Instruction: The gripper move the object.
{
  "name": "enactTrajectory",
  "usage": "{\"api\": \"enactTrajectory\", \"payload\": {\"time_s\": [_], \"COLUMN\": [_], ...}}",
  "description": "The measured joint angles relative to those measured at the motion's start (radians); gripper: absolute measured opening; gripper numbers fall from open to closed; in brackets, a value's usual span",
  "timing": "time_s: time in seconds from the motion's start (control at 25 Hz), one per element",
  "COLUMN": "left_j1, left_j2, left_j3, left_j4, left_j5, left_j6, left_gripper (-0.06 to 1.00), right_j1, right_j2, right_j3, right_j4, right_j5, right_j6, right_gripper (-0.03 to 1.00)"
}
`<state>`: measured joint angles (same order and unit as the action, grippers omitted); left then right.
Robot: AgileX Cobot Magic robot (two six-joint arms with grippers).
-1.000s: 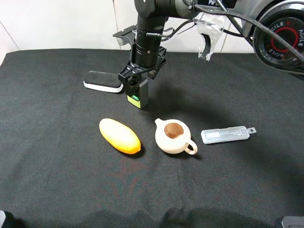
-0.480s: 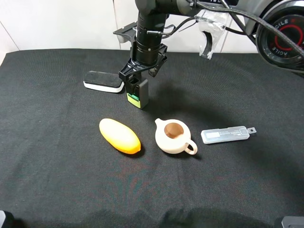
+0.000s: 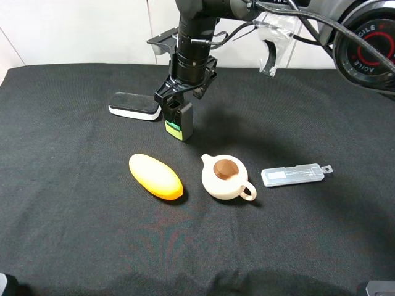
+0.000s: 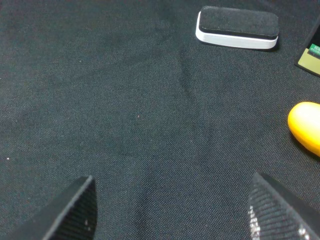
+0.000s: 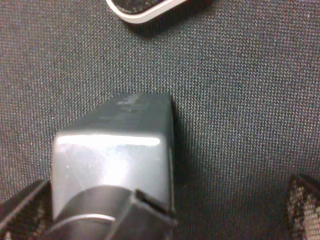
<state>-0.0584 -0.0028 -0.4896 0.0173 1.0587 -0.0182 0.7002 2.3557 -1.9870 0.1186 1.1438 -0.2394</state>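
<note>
The bottle (image 3: pixel 179 121) stands on end on the black cloth (image 3: pixel 74 234), long axis vertical and top end up, with green showing low on its near face. It sits in the far middle of the cloth. There is one bottle.

The right gripper (image 3: pixel 178 105) hangs straight above it, with the bottle's top between the fingers. In the right wrist view the fingers (image 5: pixel 305 202) are spread wider than the bottle. One is hard by one side and the other stands clear of the opposite side, so nothing is pinched.

Read on a clock face in the high view, with the bottle at the centre:
- One black-and-white eraser (image 3: pixel 132 105) lies just beside it at 9 o'clock.
- One yellow oval (image 3: pixel 155 176) lies at 7 o'clock.
- One cream teapot (image 3: pixel 226 177) sits open-topped at 5 o'clock.
- One clear flat case (image 3: pixel 293 174) lies at 4 o'clock, well apart.

There are two grippers. The left gripper (image 4: pixel 172 205) shows only in its own wrist view, fingers wide apart over bare cloth and holding nothing. The eraser and the yellow oval's end are visible beyond it.
</note>
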Motion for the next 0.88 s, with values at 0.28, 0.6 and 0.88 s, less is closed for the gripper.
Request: {"api": "enactTrajectory", "payload": {"time_s": [0.28, 0.6, 0.88], "left_j1": [0.0, 0.0, 0.0], "left_j2": [0.0, 0.0, 0.0], "left_j3": [0.0, 0.0, 0.0], "left_j4": [0.0, 0.0, 0.0], "left_j5": [0.0, 0.0, 0.0], "left_j6": [0.0, 0.0, 0.0], "left_gripper": [0.68, 0.68, 0.68], "right_j1": [0.0, 0.0, 0.0], "right_j2": [0.0, 0.0, 0.0], "right_j3": [0.0, 0.0, 0.0], "right_j4": [0.001, 0.006, 0.005], "right_j5": [-0.005, -0.006, -0.002], "right_j6": [0.0, 0.0, 0.0], "right_gripper": [0.48, 0.3, 0.3]}}
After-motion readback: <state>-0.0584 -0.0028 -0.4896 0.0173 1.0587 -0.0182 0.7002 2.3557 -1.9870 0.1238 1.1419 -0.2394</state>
